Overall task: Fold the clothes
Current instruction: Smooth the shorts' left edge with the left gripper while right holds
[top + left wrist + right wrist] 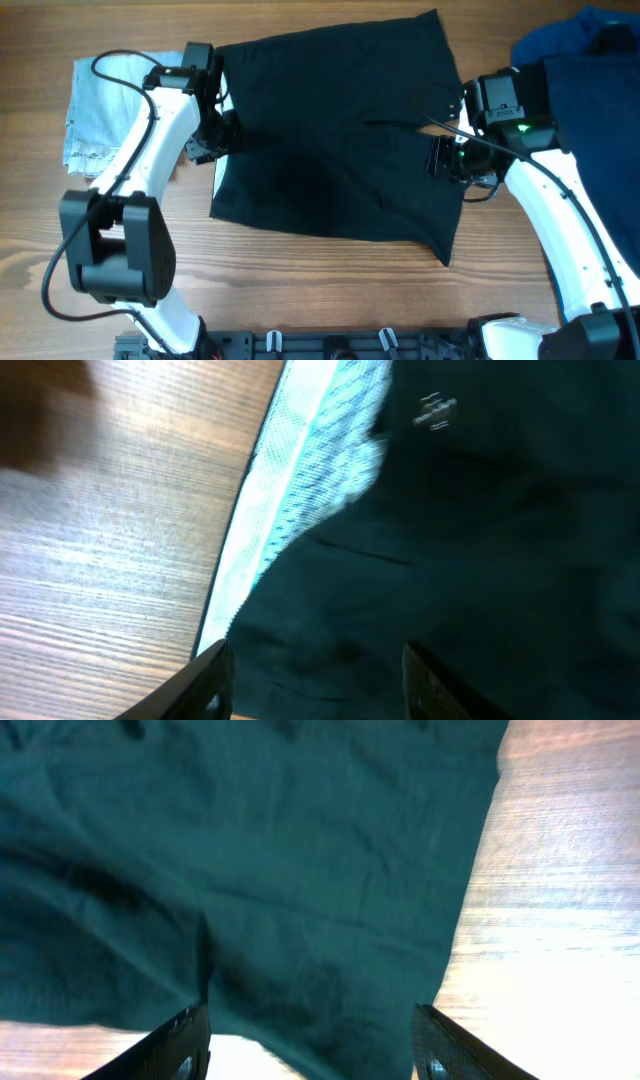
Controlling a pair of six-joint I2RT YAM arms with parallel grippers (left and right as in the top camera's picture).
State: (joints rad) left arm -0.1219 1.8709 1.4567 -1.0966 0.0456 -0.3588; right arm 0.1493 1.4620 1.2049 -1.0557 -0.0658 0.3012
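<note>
The black shorts [340, 130] lie spread flat in the middle of the table, legs toward the right. My left gripper [212, 140] is open at their left edge; in the left wrist view its fingers [315, 685] straddle the dark cloth [480, 540] beside the white-lined waistband [300, 470]. My right gripper [445, 160] is open over the right leg ends; in the right wrist view its fingers [310, 1045] straddle the cloth's hem [300, 920]. A pale-blue denim piece [100, 110] lies at the left. Blue garments [590, 70] lie at the right.
Bare wooden table [320, 280] runs along the front below the shorts. The blue pile sits behind and under my right arm [560, 220]. The pale denim sits behind my left arm [150, 140].
</note>
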